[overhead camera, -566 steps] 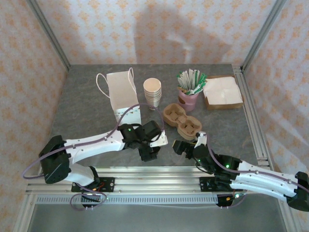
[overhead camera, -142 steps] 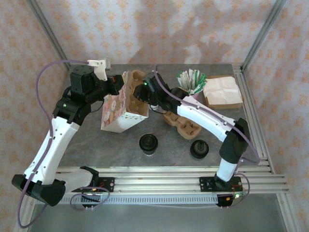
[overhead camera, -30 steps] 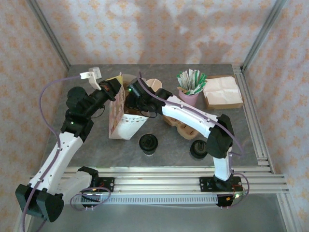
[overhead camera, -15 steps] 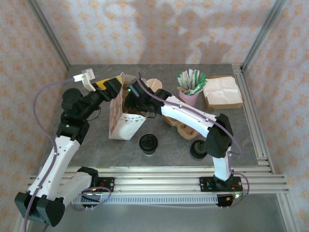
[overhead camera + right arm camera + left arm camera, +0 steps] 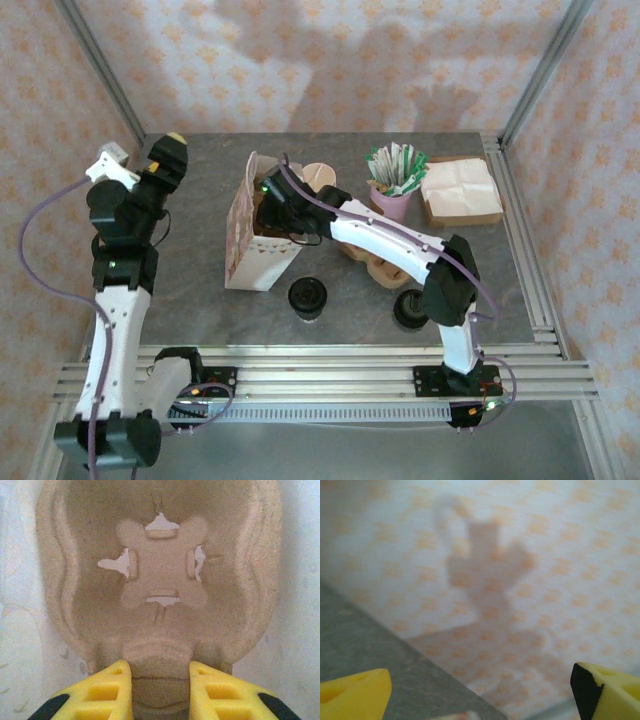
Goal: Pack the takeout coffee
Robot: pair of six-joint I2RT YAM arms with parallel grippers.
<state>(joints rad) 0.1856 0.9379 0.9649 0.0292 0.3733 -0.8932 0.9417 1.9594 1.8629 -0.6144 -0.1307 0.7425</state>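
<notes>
Left hand [image 5: 480, 692]: fingers spread wide, nothing between them, facing the patterned wall [image 5: 530, 555].
Right hand [image 5: 160, 682]: down inside the paper bag [image 5: 250, 255], fingers pinched on the rim of a cardboard cup tray [image 5: 160, 580].
Coffee cup [image 5: 308, 298]: upright on the desk [image 5: 190, 290], outside the bag, just on the near side of the right hand.
</notes>
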